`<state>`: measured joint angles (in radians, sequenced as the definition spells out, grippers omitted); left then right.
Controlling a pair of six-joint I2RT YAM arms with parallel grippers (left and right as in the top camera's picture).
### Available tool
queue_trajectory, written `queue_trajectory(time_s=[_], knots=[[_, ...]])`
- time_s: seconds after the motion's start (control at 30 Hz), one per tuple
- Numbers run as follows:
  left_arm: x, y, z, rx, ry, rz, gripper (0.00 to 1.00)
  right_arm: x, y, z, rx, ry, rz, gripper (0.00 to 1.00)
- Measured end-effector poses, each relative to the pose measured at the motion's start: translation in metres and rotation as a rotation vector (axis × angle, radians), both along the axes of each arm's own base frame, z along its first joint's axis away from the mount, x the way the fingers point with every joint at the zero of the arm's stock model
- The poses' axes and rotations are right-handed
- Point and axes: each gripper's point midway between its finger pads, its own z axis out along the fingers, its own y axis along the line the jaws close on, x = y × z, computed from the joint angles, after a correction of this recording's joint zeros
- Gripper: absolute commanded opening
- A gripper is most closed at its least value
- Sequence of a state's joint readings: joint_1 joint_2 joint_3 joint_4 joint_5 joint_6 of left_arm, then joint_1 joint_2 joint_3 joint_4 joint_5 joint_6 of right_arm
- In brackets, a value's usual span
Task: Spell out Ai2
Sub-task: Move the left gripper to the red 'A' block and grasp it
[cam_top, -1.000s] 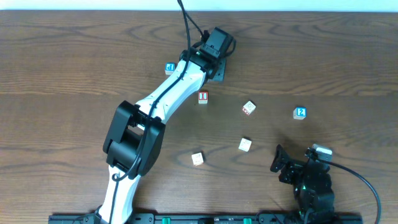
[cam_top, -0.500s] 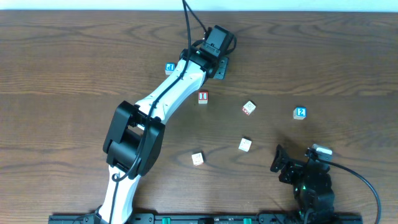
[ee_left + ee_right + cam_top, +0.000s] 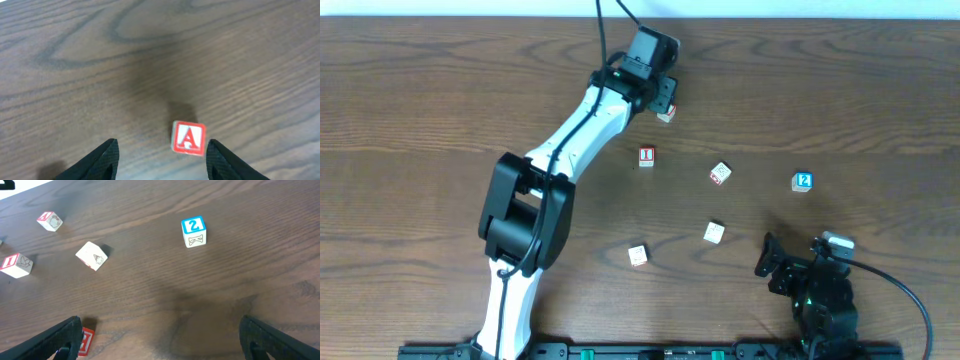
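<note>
The red "A" block lies on the table between my left gripper's open fingers, close to the right finger. Overhead it sits at the far middle, just in front of the left gripper. The red "I" block lies nearer, in the table's middle. The blue "2" block lies at the right and also shows in the right wrist view. My right gripper is open and empty, low at the near right.
Three other white blocks lie loose: one with a red face, one and one. A red-faced block sits by my right gripper's left finger. The left arm crosses the table's left middle.
The left arm has swung left and farther back, uncovering the "A" block in front of its fingers. It now covers the blue block seen at the far left before. The right arm is still.
</note>
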<state>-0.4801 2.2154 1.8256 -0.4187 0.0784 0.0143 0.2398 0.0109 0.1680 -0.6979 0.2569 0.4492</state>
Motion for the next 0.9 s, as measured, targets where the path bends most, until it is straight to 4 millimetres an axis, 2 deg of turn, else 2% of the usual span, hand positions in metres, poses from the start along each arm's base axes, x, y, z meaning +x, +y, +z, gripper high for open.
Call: queue_trajectory(time_s=[0.1, 0.2, 0.27, 0.4, 0.7, 0.9], knots=[[-0.001, -0.002, -0.019, 0.013, 0.026, -0.044, 0.58, 0.000, 0.000, 0.000, 0.000, 0.000, 0.000, 0.99], [-0.011, -0.016, -0.053, 0.034, 0.082, -0.105, 0.59, 0.000, 0.000, 0.000, 0.000, 0.000, 0.000, 0.99], [-0.017, -0.023, -0.064, 0.038, 0.105, -0.128, 0.61, 0.000, 0.000, 0.000, 0.000, 0.000, 0.000, 0.99], [-0.022, -0.031, -0.064, 0.036, 0.106, -0.150, 0.63, 0.000, 0.000, 0.000, 0.000, 0.000, 0.000, 0.99], [-0.022, -0.032, -0.064, 0.045, 0.100, -0.168, 0.64, 0.000, 0.000, 0.000, 0.000, 0.000, 0.000, 0.99], [-0.020, -0.034, -0.076, 0.048, 0.103, -0.171, 0.64, 0.000, 0.000, 0.000, 0.000, 0.000, 0.000, 0.99]])
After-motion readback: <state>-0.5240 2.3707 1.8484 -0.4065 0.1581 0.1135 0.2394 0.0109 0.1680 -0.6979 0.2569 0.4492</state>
